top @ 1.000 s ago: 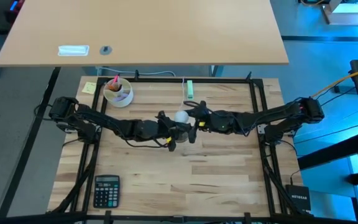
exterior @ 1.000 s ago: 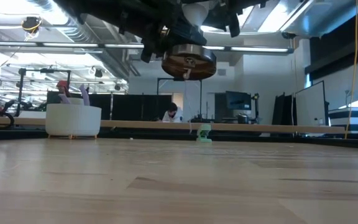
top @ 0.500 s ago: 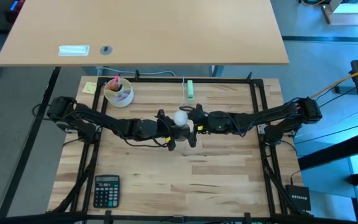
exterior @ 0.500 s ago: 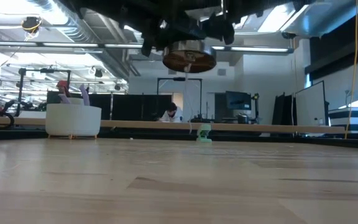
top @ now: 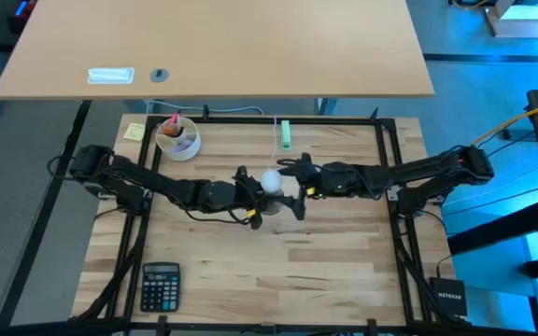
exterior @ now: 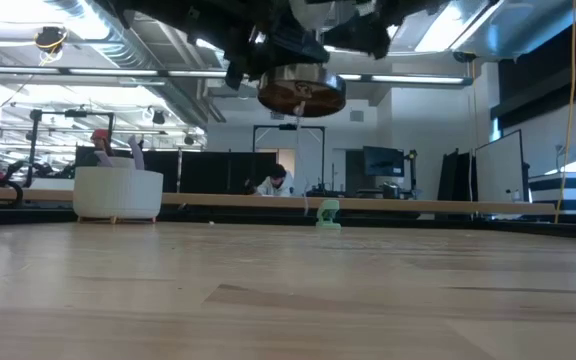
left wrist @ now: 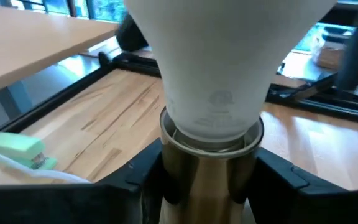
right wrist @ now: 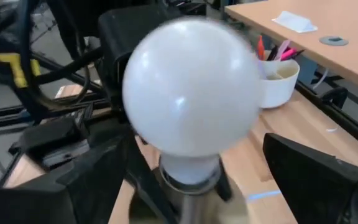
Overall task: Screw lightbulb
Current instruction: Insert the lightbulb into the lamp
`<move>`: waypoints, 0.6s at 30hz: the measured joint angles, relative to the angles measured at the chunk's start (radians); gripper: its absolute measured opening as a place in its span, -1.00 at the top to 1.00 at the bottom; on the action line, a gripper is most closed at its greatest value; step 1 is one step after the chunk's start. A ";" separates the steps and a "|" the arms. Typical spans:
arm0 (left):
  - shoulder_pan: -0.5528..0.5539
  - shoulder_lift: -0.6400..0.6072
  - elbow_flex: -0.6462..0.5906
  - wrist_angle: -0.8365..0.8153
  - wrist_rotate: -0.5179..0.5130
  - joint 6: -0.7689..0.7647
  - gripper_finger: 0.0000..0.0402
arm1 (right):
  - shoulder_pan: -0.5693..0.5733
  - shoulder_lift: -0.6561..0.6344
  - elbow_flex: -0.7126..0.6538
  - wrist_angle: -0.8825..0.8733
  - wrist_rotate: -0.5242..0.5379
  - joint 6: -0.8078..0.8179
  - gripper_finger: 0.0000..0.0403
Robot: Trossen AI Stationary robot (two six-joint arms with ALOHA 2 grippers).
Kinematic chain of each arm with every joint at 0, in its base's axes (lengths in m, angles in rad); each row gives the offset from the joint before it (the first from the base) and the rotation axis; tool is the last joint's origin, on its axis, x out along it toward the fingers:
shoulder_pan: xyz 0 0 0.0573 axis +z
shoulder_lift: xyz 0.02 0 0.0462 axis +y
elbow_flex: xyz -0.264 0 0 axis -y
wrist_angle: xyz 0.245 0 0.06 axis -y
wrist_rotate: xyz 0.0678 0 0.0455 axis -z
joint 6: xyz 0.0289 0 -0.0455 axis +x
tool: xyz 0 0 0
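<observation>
The white lightbulb (top: 271,179) stands head up with its screw base in a brass socket (left wrist: 207,180), held in the air over the table's middle. The socket's round base disc (exterior: 301,95) hangs clear of the table. My left gripper (top: 258,198) is shut on the socket. My right gripper (top: 292,191) is open just to the bulb's right. In the right wrist view its two fingers (right wrist: 92,180) stand wide on either side of the bulb (right wrist: 191,93), apart from it. My left gripper pinches the socket's brass barrel (left wrist: 185,186) between its two fingers (left wrist: 135,180), just below the bulb's neck. The fingers come level from the table's left side. The socket stands upright with the bulb on top, and its base disc is lifted clear of the table.
A white cup with pens (top: 176,138) and a yellow note (top: 134,131) stand at the far left. A green piece with a thin white cord (top: 286,133) lies at the far middle. A calculator (top: 161,285) lies at the near left. The near half of the table is bare wood.
My right gripper has stayed beside the bulb and opened wider. The bulb and socket have stayed lifted in my left gripper, almost in place.
</observation>
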 joint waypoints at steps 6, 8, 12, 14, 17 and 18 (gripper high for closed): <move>-0.004 -0.009 -0.001 0.001 0.153 0.018 0.18 | 0.000 -0.123 0.001 -0.175 -0.059 -0.050 -0.85; -0.005 -0.009 -0.001 0.005 0.228 0.031 0.18 | 0.000 -0.152 0.001 -0.190 -0.126 -0.078 -0.85; -0.005 -0.008 -0.002 0.068 0.401 0.046 0.18 | 0.000 -0.164 0.001 -0.142 -0.244 -0.122 -0.85; -0.005 -0.008 -0.002 0.097 0.482 0.046 0.18 | 0.000 -0.150 0.002 -0.088 -0.289 -0.138 -0.85; -0.005 -0.008 -0.002 0.124 0.561 0.050 0.18 | 0.000 -0.119 0.002 0.013 -0.375 -0.173 -0.85; -0.005 -0.008 -0.002 0.134 0.583 0.048 0.18 | 0.000 -0.108 0.002 0.053 -0.407 -0.181 -0.85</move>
